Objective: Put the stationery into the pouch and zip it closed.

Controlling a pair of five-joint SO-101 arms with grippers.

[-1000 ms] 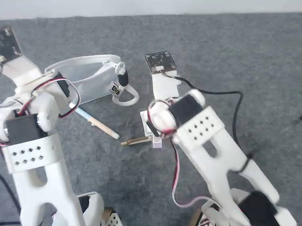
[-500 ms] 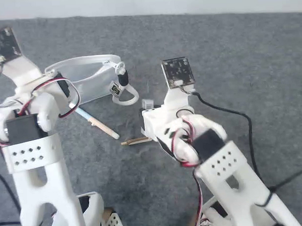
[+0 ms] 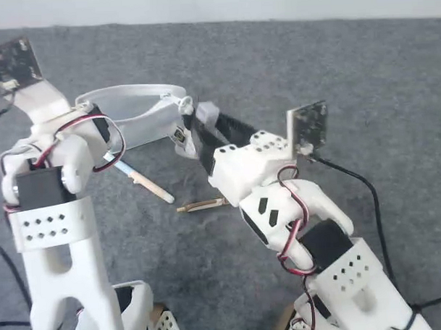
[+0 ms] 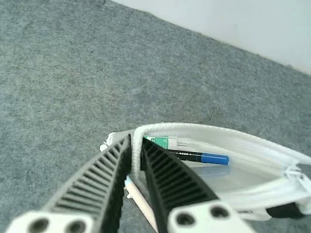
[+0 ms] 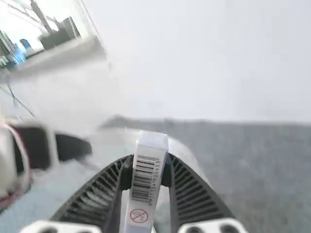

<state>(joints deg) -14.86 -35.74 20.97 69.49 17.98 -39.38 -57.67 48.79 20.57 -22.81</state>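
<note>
My right gripper is clamped on a white, barcoded eraser. In the high view it sits upper middle, just beside the right end of the pouch. My left gripper pinches the pouch's rim, and pens lie inside. I judge the step in hand is loading the eraser, so next I must carry it over the open mouth and release. A pencil and a small brown stick lie on the grey table below the pouch, not yet packed. Zipping comes last.
</note>
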